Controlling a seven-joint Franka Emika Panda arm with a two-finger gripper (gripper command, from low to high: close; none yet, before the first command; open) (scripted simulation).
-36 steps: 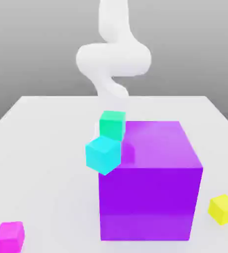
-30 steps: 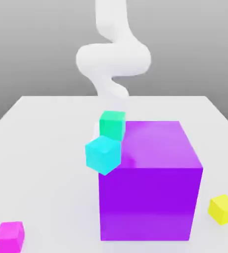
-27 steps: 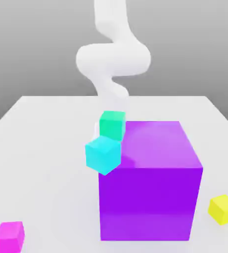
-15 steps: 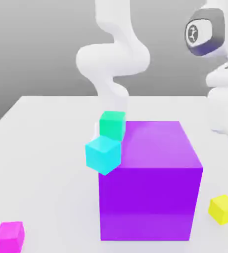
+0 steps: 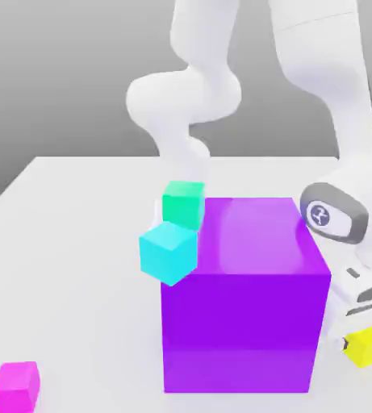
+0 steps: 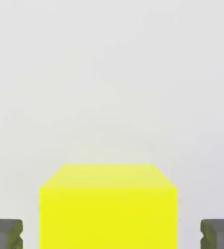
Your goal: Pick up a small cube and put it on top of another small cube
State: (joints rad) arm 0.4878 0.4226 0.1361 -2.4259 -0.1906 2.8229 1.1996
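White table (image 5: 76,242) supports the small yellow cube (image 5: 367,345) beside the big purple cube (image 5: 245,294) (exterior view's right). Gripper (image 6: 112,236) spread wide, fingers (image 6: 5,234) flanking it, apart.

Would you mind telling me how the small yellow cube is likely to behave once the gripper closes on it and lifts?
The yellow cube has flat faces and sharp edges, so it will probably neither roll nor tip. The gripper is open with a finger on each side, so a square grasp looks likely. Its faces look smooth, so it may slip if squeezed lightly.
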